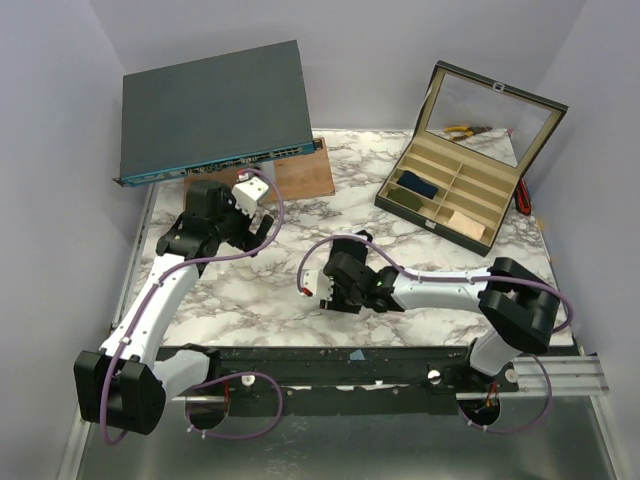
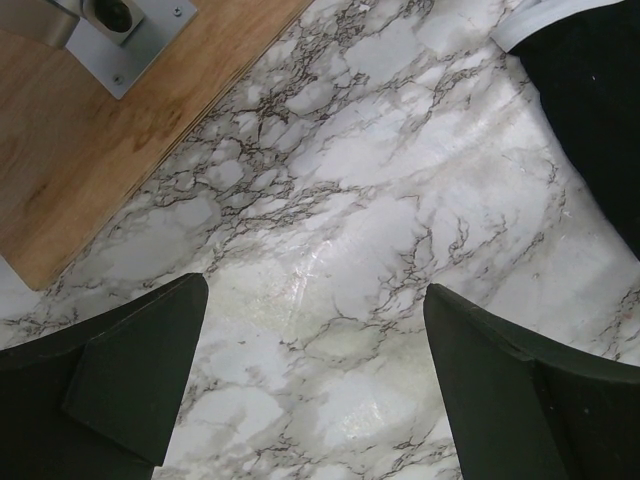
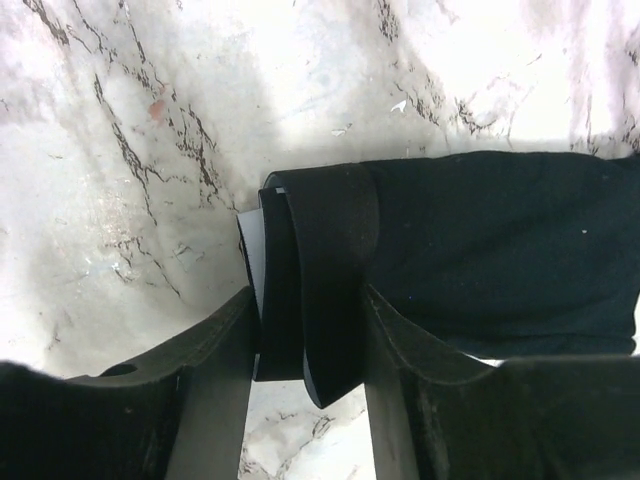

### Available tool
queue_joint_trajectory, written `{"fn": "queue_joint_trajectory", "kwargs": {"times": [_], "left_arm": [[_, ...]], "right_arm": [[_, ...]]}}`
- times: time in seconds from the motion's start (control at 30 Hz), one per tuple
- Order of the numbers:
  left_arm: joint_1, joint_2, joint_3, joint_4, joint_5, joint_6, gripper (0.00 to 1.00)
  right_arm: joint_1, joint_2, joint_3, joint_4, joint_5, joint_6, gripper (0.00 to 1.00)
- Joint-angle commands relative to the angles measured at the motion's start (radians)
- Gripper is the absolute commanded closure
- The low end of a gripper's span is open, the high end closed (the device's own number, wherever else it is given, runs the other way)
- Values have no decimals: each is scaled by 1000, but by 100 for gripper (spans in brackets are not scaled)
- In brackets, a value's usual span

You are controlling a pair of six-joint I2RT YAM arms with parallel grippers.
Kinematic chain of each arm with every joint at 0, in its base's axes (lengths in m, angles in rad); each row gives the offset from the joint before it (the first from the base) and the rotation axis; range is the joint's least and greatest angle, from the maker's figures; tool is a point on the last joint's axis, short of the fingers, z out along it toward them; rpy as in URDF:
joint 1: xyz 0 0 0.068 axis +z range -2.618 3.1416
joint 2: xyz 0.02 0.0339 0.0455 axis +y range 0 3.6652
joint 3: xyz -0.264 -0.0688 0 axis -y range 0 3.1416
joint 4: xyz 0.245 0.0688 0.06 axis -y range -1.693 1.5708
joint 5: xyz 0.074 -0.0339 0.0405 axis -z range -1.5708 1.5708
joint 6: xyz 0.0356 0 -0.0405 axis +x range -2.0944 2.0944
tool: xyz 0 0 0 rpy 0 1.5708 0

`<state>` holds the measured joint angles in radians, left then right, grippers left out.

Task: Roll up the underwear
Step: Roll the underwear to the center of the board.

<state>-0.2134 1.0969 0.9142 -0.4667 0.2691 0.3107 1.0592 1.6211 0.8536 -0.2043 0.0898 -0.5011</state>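
On the marble table (image 1: 250,290), the right gripper (image 3: 310,300) clamps the rolled end of the underwear (image 3: 500,250) – its two dark fingers (image 3: 215,380) press against either side of the coil, which stands on edge between them. The black fabric is wound into a few turns at that end, with a sliver of white showing on the coil's outer side, while the unrolled part lies flat on the marble and runs out of the right edge of the wrist view. From overhead, the right arm bends leftward across the front centre of the table, and its gripper (image 1: 325,290) hides only the middle of the garment beneath it. The left gripper (image 2: 312,300) hangs with its jaws spread wide and nothing between them, above bare marble at the back left – just beside a wooden block (image 1: 305,170) that carries a flat dark equipment case (image 1: 215,105). At the back right, well apart from both arms, an open compartment box (image 1: 450,195) with a clear window in its lid holds a small dark blue roll (image 1: 415,185) in one of its left-hand sections.
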Motion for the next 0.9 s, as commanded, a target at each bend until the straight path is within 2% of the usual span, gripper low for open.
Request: {"fn": "queue_joint_trajectory", "kwargs": {"times": [0.0,0.2,0.4,0.6,0.7,0.87], "left_arm": [[0,-3,13,-12,-16,19,1],[-1,-29,-15,-6,1,42,1],[0,-100,-86,18,40,85,1],[-13,-148,-128,7,146,115,1],[-62,-177,-156,15,159,142,1],[-237,-226,-231,70,119,212,1]], "right_arm": [[2,18,-49,-23,7,13,57],[-31,-4,-35,-72,-101,19,71],[-146,-37,24,-165,-337,15,85],[-291,28,153,-339,-632,-26,91],[-355,99,246,-458,-759,-70,93],[-461,292,413,-709,-954,-206,94]]}}
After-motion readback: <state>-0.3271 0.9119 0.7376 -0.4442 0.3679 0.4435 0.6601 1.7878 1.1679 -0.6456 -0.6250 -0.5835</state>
